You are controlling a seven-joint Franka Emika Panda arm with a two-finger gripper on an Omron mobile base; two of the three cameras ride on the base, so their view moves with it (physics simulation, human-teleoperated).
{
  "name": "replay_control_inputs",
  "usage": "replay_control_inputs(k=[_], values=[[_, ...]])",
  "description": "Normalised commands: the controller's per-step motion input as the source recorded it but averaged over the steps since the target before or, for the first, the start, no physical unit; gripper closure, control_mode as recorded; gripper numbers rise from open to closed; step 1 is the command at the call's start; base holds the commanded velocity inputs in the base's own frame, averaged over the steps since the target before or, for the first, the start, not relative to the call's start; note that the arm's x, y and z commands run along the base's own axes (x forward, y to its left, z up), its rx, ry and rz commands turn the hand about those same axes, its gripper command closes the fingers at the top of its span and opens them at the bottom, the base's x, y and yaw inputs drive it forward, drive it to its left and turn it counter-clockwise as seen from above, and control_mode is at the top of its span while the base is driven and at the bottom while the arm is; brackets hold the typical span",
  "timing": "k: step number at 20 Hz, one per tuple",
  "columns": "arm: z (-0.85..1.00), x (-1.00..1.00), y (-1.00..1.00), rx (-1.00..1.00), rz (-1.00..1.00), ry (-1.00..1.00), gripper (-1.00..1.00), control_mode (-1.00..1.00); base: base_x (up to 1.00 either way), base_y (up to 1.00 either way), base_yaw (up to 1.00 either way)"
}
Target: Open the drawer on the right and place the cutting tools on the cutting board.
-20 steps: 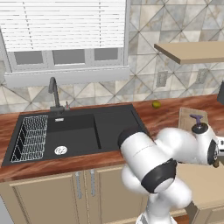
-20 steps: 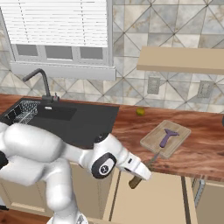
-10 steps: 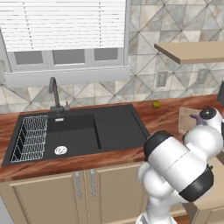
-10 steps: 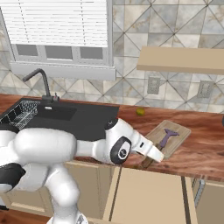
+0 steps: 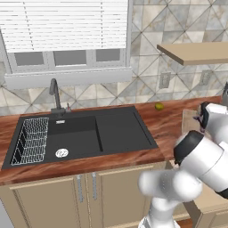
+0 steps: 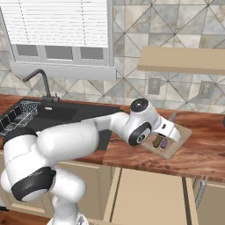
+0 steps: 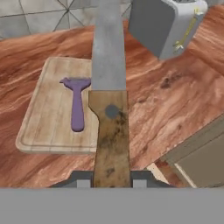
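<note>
While the white arm reaches over the reddish-brown wooden counter (image 6: pixel 206 154), its two-finger gripper (image 7: pixel 112 177) is clamped on the worn brown wooden handle of a knife with a flat grey blade (image 7: pixel 108 43), the small dark fingertips (image 7: pixel 83 180) pressing the handle from both sides. In the hand view the knife runs straight away from the gripper, its handle lying over the near right part of the flat rectangular light wooden cutting board (image 7: pixel 48 118) and its blade stretching past the board's far edge; whether the knife touches the board cannot be told. A purple peeler with a T-shaped head (image 7: pixel 77 103) lies on the board, just left of the knife handle and roughly parallel to it. A grey metal toaster (image 7: pixel 164 24) stands on the counter beyond the board, to the upper right in the hand view.

In the right base view the gripper hangs over the cutting board (image 6: pixel 176 143), which sits on the counter under the thick tan wall shelf (image 6: pixel 184 59). Below the counter edge the wide pale tan wooden drawer (image 6: pixel 149 193) stands pulled out, showing its light beige inside. The black sink (image 5: pixel 80 136) lies well apart, to the left.
</note>
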Motion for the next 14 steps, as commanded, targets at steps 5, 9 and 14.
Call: replay_control_inputs(k=[5, 9, 14], values=[[0.44, 0.73, 0.0, 0.19, 0.05, 0.24, 1.0, -1.0, 0.0, 0.0, 0.0], [-0.12, 0.03, 0.03, 0.06, 0.0, 0.0, 1.0, -1.0, 0.0, 0.0, 0.0], [-0.45, 0.21, 0.21, 0.15, 0.0, 0.0, 1.0, -1.0, 0.0, 0.0, 0.0]])
